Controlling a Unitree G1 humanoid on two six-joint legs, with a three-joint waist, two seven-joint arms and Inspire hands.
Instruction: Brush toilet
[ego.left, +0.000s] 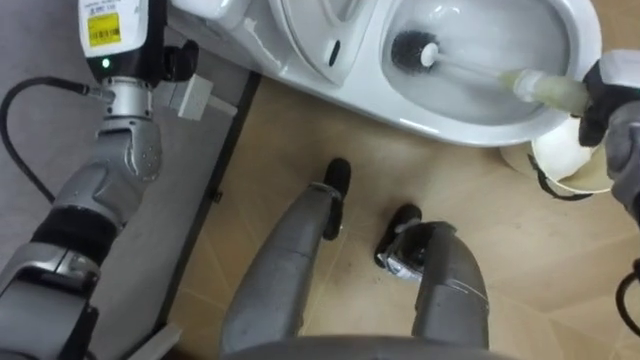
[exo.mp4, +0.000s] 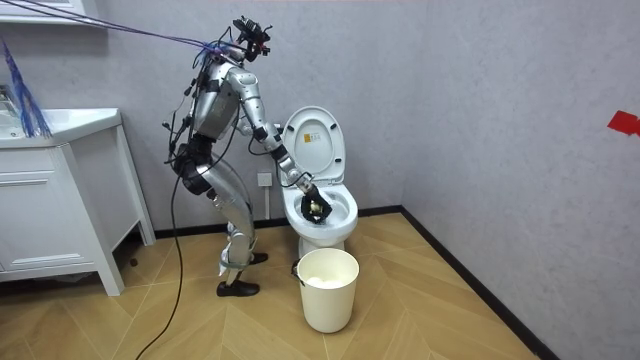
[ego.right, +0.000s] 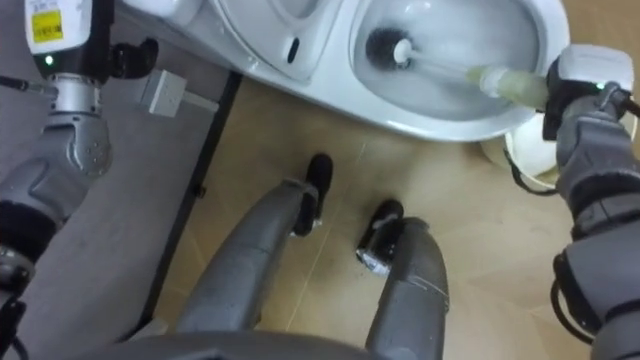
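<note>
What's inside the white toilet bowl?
Inside the white toilet bowl, a toilet brush's dark bristly head, its pale handle gripped by the right hand. The bottom beneath the bristles is covered.

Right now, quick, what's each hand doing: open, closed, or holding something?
Left hand: cannot be told.
Right hand: closed on the toilet brush handle, with the bristles down in the toilet bowl.

No writing is coming through legibly anywhere. A yellow label (ego.left: 103, 30) is sitting on the robot's left forearm, its dark print showing too small to make out. A red marker (exo.mp4: 623, 122) is showing on the grey wall (exo.mp4: 500, 120) at the room view's right edge, carrying nothing readable
</note>
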